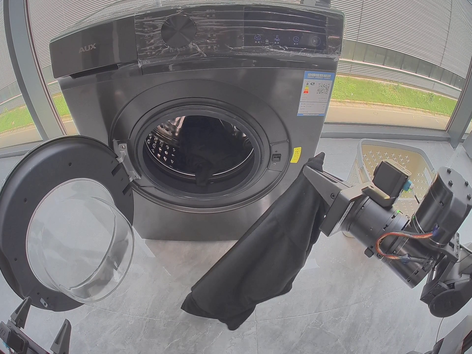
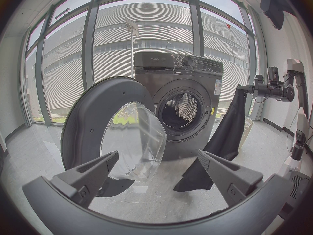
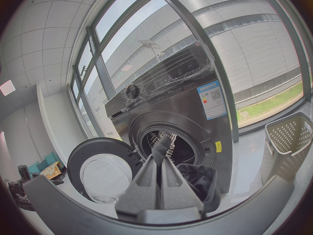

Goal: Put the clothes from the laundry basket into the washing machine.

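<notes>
Midway through the load: the robot's right end effector [image 1: 312, 172] is pinched tight on the top edge of a black garment [image 1: 275, 251], holding it up in front of the washing machine [image 1: 98, 104], just to the right of the open porthole. The cloth is soft and matte and hangs in one long limp fold. Its lower hem appears to brush the pale, marbled floor [image 1: 344, 296] near the machine's front right corner.

The laundry basket [image 1: 378, 158], cream plastic with perforated walls, stands on the floor beside the machine's right side, behind the arm. No clothes can be seen in the part of it on show.

The round door [image 1: 44, 173], a dark ring around a domed clear bowl, is swung fully open to the left. Behind it the punched steel drum [image 1: 162, 148] gleams, with something dark low inside that is too dim to identify.

The left end effector [image 2: 157, 156] hangs low by the door, its grey wedge-shaped fingers spread wide and empty.

Judging by this, the carrying step is in hand. The next move calls for lifting the trailing hem over the porthole's lip, pushing the bundle deep into the drum, then letting go.
</notes>
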Controlling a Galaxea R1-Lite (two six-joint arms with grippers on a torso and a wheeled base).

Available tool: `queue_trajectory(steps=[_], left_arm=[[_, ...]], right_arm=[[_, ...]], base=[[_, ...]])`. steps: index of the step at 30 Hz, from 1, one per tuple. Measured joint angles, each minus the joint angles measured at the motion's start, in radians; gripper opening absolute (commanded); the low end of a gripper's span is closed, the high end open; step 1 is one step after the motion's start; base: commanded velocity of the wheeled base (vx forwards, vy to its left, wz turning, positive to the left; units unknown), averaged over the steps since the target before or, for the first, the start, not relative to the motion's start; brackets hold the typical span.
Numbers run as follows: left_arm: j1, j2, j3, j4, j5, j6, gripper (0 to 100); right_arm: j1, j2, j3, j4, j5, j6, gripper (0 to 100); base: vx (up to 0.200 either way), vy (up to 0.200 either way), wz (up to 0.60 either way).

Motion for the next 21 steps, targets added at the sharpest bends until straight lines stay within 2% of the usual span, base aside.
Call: queue_trajectory(steps=[12,21], left_arm=[[0.0,0.0,0.0,0.0,0.0,0.0,100],[0.0,0.0,0.0,0.0,0.0,0.0,100]], right_arm=[[-0.058,0.029,-0.056,-0.002,0.011,0.003,0],[-0.059,0.049,-0.022,-0.001,0.014,0.011,0]], base=[[0.0,0.0,0.0],[0.0,0.0,0.0]])
